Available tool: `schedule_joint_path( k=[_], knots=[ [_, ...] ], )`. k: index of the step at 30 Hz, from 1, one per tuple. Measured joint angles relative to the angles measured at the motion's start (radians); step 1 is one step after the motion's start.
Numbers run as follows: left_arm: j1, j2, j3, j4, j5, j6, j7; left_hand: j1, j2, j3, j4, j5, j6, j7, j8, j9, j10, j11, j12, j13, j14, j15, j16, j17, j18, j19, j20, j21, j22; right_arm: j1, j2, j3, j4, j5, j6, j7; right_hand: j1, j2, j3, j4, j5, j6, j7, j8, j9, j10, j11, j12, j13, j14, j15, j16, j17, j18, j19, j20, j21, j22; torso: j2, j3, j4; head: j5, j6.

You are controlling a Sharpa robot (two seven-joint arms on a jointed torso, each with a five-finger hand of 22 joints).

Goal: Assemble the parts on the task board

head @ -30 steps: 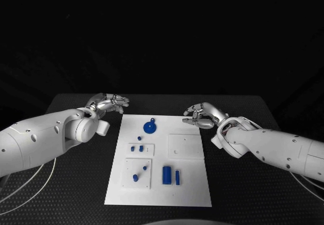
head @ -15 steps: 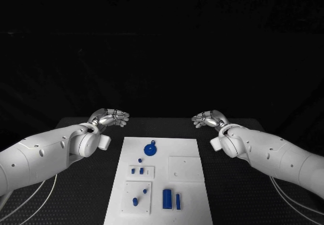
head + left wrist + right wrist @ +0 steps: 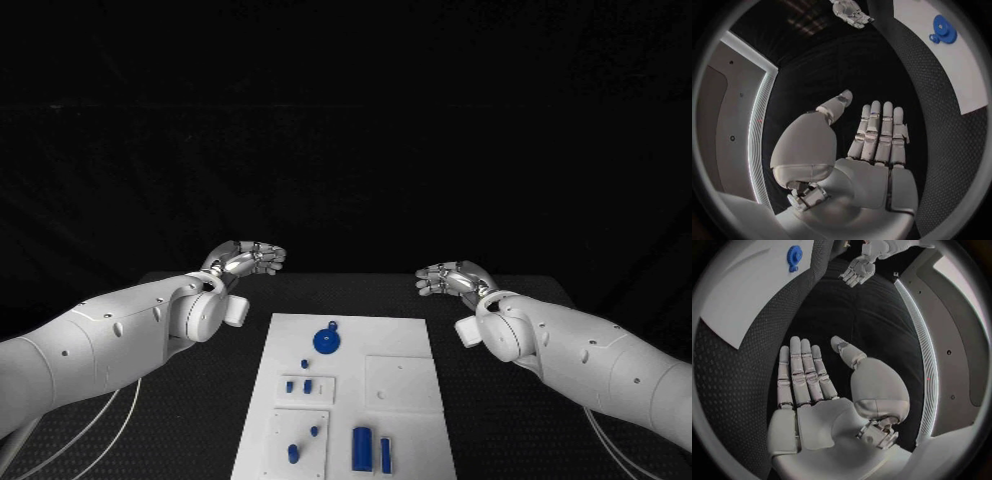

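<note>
Lying in the middle of the black surface [image 3: 202,400], the white task board [image 3: 346,330] carries the blue parts: a round disc-shaped part with a small tab [image 3: 329,341] near its far end, a tiny part [image 3: 304,363] just nearer than it, two short pegs [image 3: 299,386] on a small raised plate at the board's left side, two more small pieces [image 3: 303,442] on a second plate closer to the robot, and two upright blocks [image 3: 372,448] side by side at the near edge. Beyond the board's far corners, both hands hang above the surface, touching nothing. The left hand [image 3: 248,258] is empty; its wrist view shows the fingers [image 3: 877,131] straight and side by side, the thumb set apart. The right hand [image 3: 451,277] is likewise empty, its fingers [image 3: 802,371] extended together, the thumb apart.
</note>
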Motion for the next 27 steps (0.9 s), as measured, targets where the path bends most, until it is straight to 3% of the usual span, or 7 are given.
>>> schedule_joint_path(
  k=[2, 3, 6, 7, 11, 18, 27],
  knots=[
    [-0.001, -0.002, 0.001, 0.003, 0.0, -0.002, -0.001, -0.089, 0.034, -0.132, 0.039, -0.014, -0.201, -0.032, -0.073, -0.118, -0.102, -0.026, -0.018, -0.045, -0.185, -0.028, -0.112, -0.101, 0.0, -0.139, -0.005, -0.109, -0.099, 0.0, -0.001, 0.0, 0.003, 0.0, -0.002, -0.001, -0.227, 0.008, -0.129, 0.063, -0.043, -0.201, -0.04, -0.069, -0.104, -0.125, -0.03, -0.055, -0.049, -0.232, -0.021, -0.082, -0.135, -0.048, -0.136, -0.047, -0.112, -0.198, -0.001, -0.0001, 0.0, 0.0, 0.0],
    [-0.002, -0.004, 0.001, 0.005, 0.0, -0.002, -0.001, -0.108, 0.038, -0.148, 0.043, -0.016, -0.225, -0.036, -0.082, -0.133, -0.131, -0.029, -0.02, -0.051, -0.209, -0.032, -0.126, -0.114, 0.0, -0.156, -0.006, -0.122, -0.113, 0.0, -0.002, 0.0, 0.006, 0.0, -0.003, -0.002, -0.261, 0.009, -0.148, 0.073, -0.05, -0.232, -0.047, -0.08, -0.12, -0.164, -0.035, -0.063, -0.056, -0.267, -0.025, -0.094, -0.155, -0.054, -0.157, -0.054, -0.129, -0.228, -0.001, -0.0001, 0.0, 0.0, 0.0],
    [-0.013, -0.011, 0.009, 0.032, 0.0, -0.011, -0.002, -0.428, 0.071, -0.278, 0.082, -0.028, -0.421, -0.068, -0.153, -0.248, -0.452, -0.054, -0.038, -0.095, -0.39, -0.061, -0.235, -0.213, 0.0, -0.292, -0.011, -0.229, -0.245, -0.001, -0.013, -0.001, 0.034, 0.004, -0.011, -0.002, -0.483, 0.016, -0.277, 0.137, -0.093, -0.436, -0.089, -0.149, -0.226, -0.481, -0.066, -0.118, -0.105, -0.502, -0.049, -0.176, -0.292, -0.1, -0.293, -0.103, -0.241, -0.427, -0.008, 0.0002, 0.0, -0.002, -0.002],
    [-0.018, -0.014, 0.012, 0.045, 0.0, -0.016, -0.002, -0.542, 0.081, -0.316, 0.093, -0.028, -0.479, -0.077, -0.175, -0.282, -0.561, -0.062, -0.042, -0.108, -0.444, -0.069, -0.268, -0.242, 0.0, -0.332, -0.013, -0.26, -0.365, -0.002, -0.018, -0.001, 0.047, 0.006, -0.016, -0.001, -0.535, 0.018, -0.307, 0.152, -0.103, -0.484, -0.099, -0.165, -0.25, -0.561, -0.073, -0.131, -0.116, -0.555, -0.054, -0.194, -0.323, -0.112, -0.324, -0.114, -0.266, -0.473, -0.012, 0.0007, 0.0, -0.003, -0.003],
    [-0.044, -0.029, 0.03, 0.124, 0.005, -0.052, 0.007, -0.786, 0.101, -0.395, 0.117, -0.037, -0.599, -0.097, -0.218, -0.353, -0.791, -0.077, -0.052, -0.135, -0.555, -0.087, -0.335, -0.304, 0.0, -0.416, -0.016, -0.326, -0.753, -0.008, -0.045, -0.003, 0.125, 0.023, -0.047, 0.007, -0.686, 0.022, -0.394, 0.196, -0.133, -0.622, -0.127, -0.212, -0.321, -0.799, -0.095, -0.168, -0.149, -0.714, -0.07, -0.25, -0.416, -0.136, -0.417, -0.147, -0.342, -0.609, -0.037, 0.0047, -0.0013, -0.006, -0.007],
    [-0.115, -0.073, 0.08, 0.339, 0.026, -0.196, 0.053, -0.968, 0.115, -0.452, 0.135, -0.039, -0.687, -0.111, -0.247, -0.406, -0.96, -0.089, -0.057, -0.155, -0.636, -0.1, -0.384, -0.348, 0.0, -0.472, -0.02, -0.373, -1.068, -0.017, -0.12, -0.007, 0.34, 0.087, -0.168, 0.052, -0.786, 0.025, -0.449, 0.227, -0.15, -0.713, -0.145, -0.24, -0.37, -0.957, -0.109, -0.192, -0.171, -0.82, -0.081, -0.283, -0.478, -0.151, -0.478, -0.17, -0.392, -0.699, -0.089, 0.0129, -0.0042, -0.013, -0.014],
    [-0.182, -0.115, 0.123, 0.545, 0.06, -0.408, 0.131, -1.042, 0.122, -0.476, 0.141, -0.043, -0.721, -0.117, -0.261, -0.426, -1.031, -0.093, -0.057, -0.161, -0.669, -0.105, -0.402, -0.367, 0.0, -0.501, -0.02, -0.391, -1.201, -0.034, -0.211, -0.014, 0.609, 0.203, -0.373, 0.139, -0.827, 0.027, -0.473, 0.237, -0.158, -0.75, -0.154, -0.253, -0.389, -1.025, -0.115, -0.201, -0.179, -0.862, -0.086, -0.3, -0.503, -0.166, -0.501, -0.178, -0.411, -0.738, -0.111, 0.0168, -0.0052, -0.014, -0.016]
  ],
)
